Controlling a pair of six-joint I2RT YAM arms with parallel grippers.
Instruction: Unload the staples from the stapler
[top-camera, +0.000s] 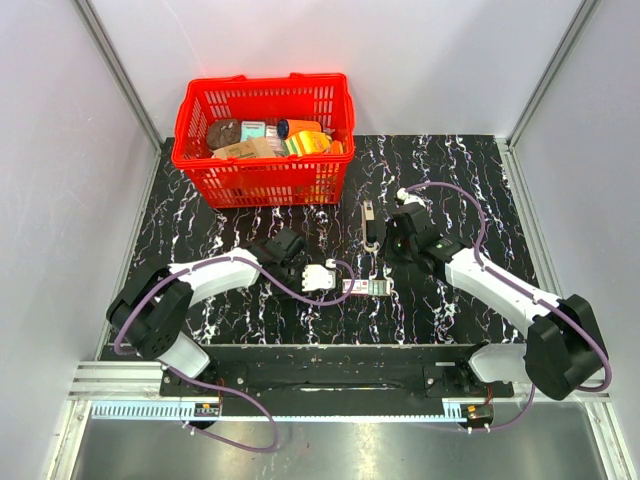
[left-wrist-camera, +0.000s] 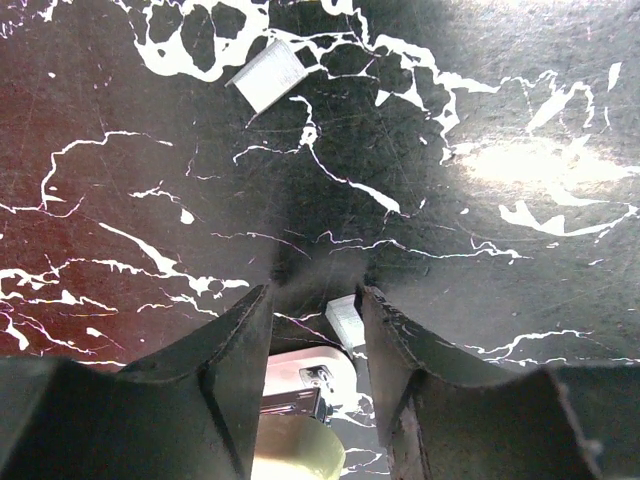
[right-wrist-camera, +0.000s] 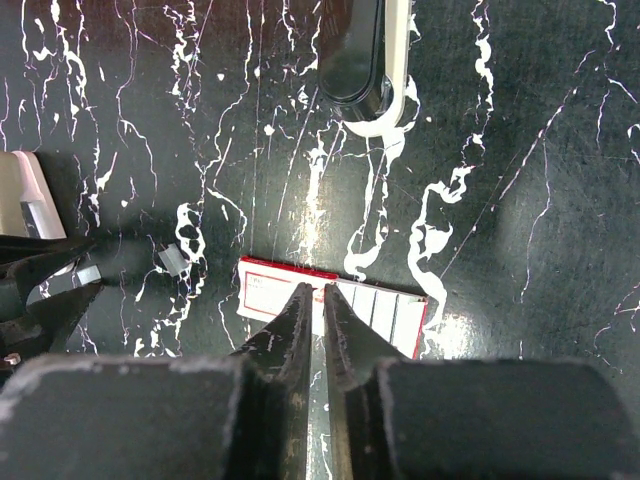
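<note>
The stapler (top-camera: 368, 225) is slim, black on a cream base, and lies on the black marbled table; its near end shows at the top of the right wrist view (right-wrist-camera: 358, 55). My right gripper (top-camera: 375, 270) is shut and empty, its tips (right-wrist-camera: 312, 292) hovering over a small red-and-white box (right-wrist-camera: 375, 305), short of the stapler. My left gripper (top-camera: 318, 285) is open (left-wrist-camera: 315, 290) beside a beige oblong block (left-wrist-camera: 300, 375). A small silver staple strip (left-wrist-camera: 345, 320) lies between its fingertips, and another strip (left-wrist-camera: 268, 75) lies farther ahead.
A red basket (top-camera: 190, 135) full of groceries stands at the back. The red-and-white box (top-camera: 366, 288) lies between the two grippers, with the beige block (top-camera: 318, 274) to its left. A small grey staple piece (right-wrist-camera: 172, 260) lies left of the box.
</note>
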